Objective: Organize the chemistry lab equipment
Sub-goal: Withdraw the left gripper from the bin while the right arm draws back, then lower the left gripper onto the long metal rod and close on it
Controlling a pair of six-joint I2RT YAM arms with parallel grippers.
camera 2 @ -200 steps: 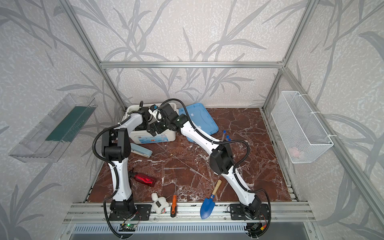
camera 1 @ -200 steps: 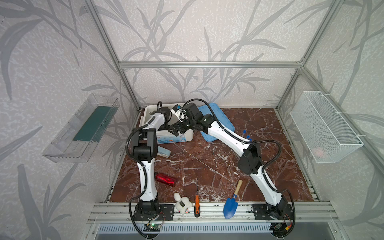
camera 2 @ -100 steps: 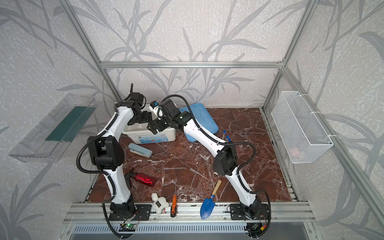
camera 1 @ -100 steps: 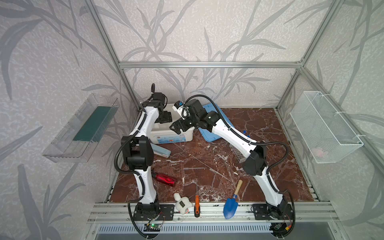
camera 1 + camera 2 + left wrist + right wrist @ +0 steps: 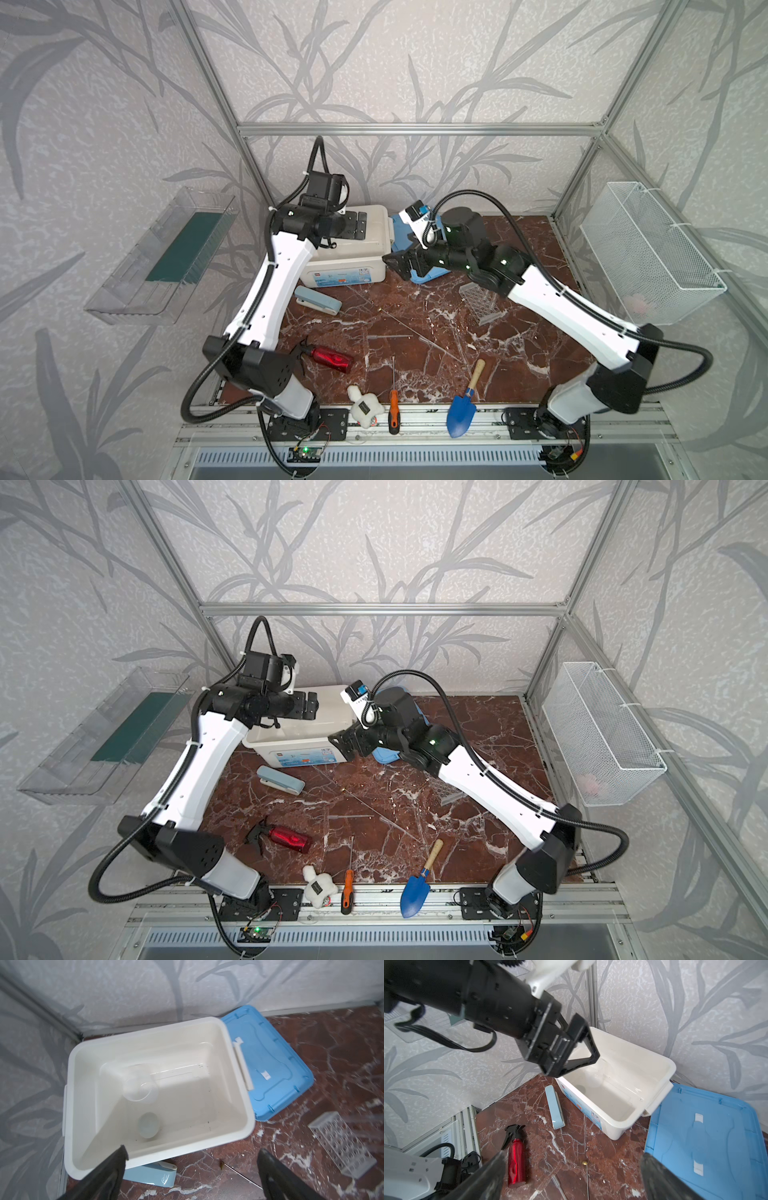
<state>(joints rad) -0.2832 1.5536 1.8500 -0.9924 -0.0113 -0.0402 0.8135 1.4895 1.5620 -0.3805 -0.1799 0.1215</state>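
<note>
In both top views the left gripper [image 5: 356, 224] hangs above the bin [image 5: 332, 266], jaws spread wide and empty; the right gripper [image 5: 400, 264], just as wide and empty, sits just beside the bin's front corner; the rack [image 5: 480, 301] lies on the table under the right forearm; thin rods [image 5: 409, 328] lie mid-table, well apart from the bin.

Left wrist view: the beaker [image 5: 138, 1082] lies on its side inside the bin, the dish [image 5: 149, 1127] near it; the rack lies outside, past the lid [image 5: 270, 1059].

Right wrist view: one of the rods lies on the table ahead of the open fingers.

The rack looks light, stiff and slick, likely brittle at its thin walls; best pinched across its narrow width, mid-length. The rods look hard to lift off flat stone and may roll or snap; take one at its middle.
</note>
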